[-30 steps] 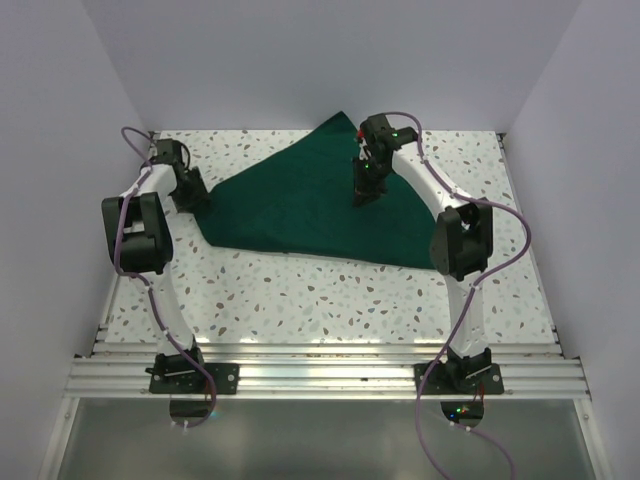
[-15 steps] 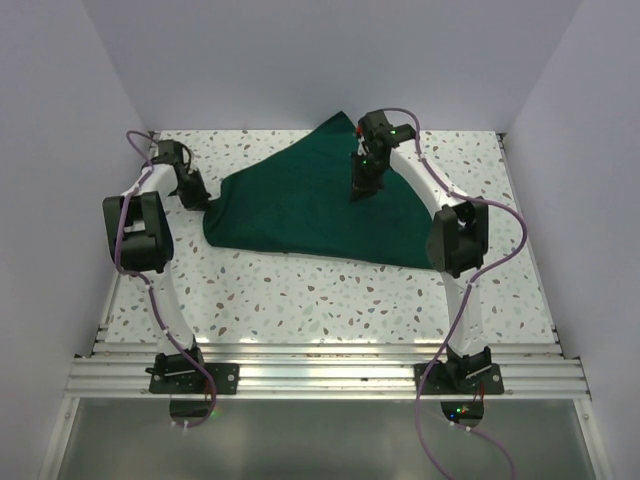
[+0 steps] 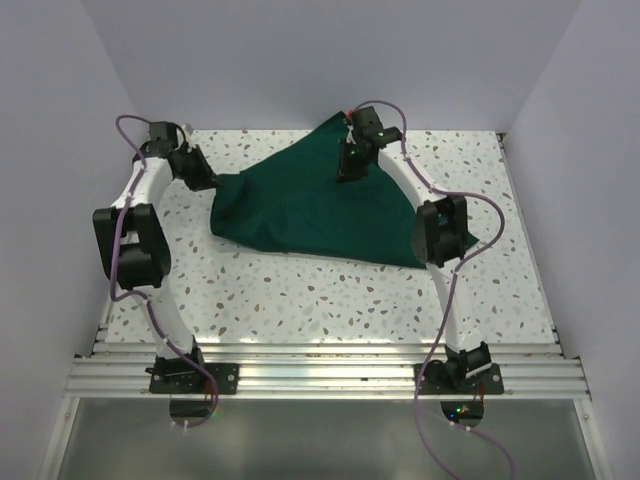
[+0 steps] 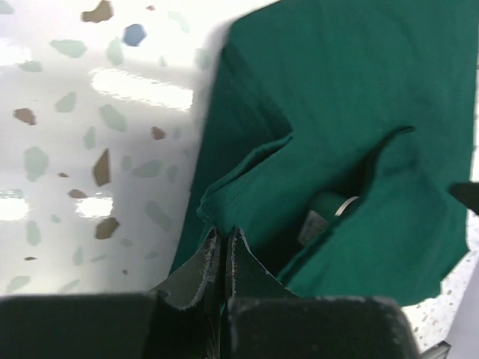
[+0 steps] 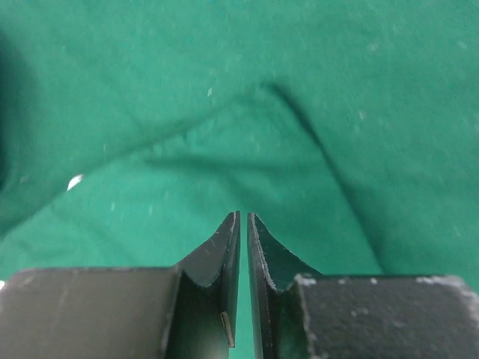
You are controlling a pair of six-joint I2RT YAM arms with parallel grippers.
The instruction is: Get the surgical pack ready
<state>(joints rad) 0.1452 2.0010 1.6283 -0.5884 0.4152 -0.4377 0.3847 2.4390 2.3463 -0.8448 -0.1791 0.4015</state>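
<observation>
Speckled tabletop [image 3: 300,290] | left claw [image 4: 224,238] has just clamped together on left corner of dark green cloth [image 3: 300,210] (edge now bunched) | right claw [image 5: 241,222] nearly together over far part | folding likely begins

A white table [image 3: 300,290] flecked with grey and brown chips stands boxed in by plain pale walls: a far wall [image 3: 330,60], a left wall [image 3: 50,150] and a right wall [image 3: 590,150]. An aluminium rail [image 3: 320,372] runs along its near edge. Bright glare [image 4: 142,86] shines off the glossy top.
</observation>
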